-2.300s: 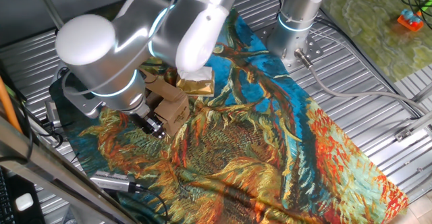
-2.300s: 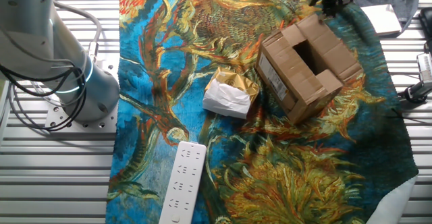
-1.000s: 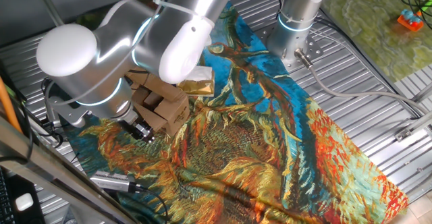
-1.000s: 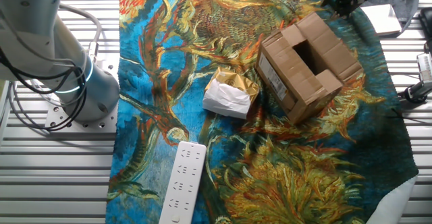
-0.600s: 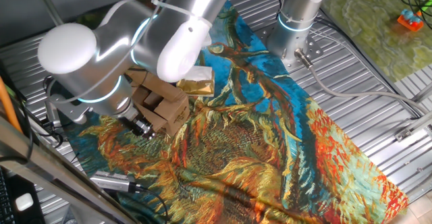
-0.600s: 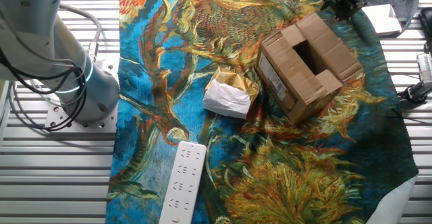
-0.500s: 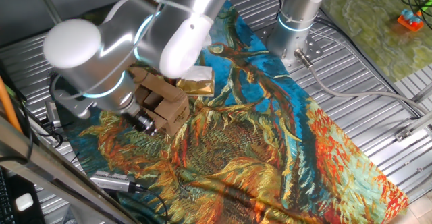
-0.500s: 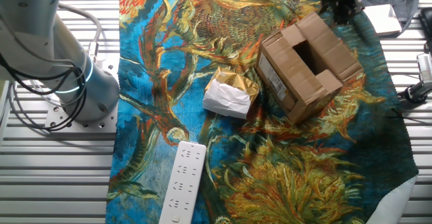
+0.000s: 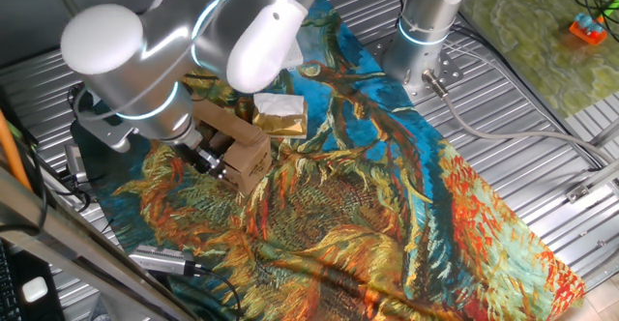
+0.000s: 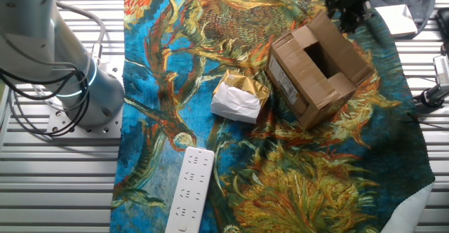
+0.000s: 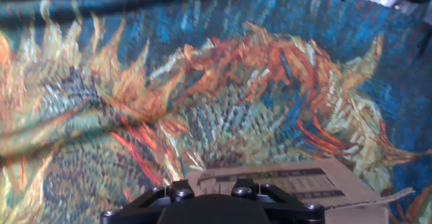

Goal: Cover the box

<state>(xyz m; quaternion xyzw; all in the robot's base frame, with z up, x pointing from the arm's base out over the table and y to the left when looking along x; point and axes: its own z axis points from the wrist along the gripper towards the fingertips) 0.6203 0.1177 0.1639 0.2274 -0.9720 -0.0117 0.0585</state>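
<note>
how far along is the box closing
Partly done. In the other fixed view the box has flaps folded over both ends, but a dark gap remains open across the middle. In hand: the tool sits at the far flap's edge; its jaws aren't readable. Left: folding the remaining flaps flat over the gap.

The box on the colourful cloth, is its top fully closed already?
No, in the other fixed view the box shows a dark open gap between its flaps.

Robot lab: slatted metal bench (image 10: 63, 184), cables (image 9: 503, 132).
</note>
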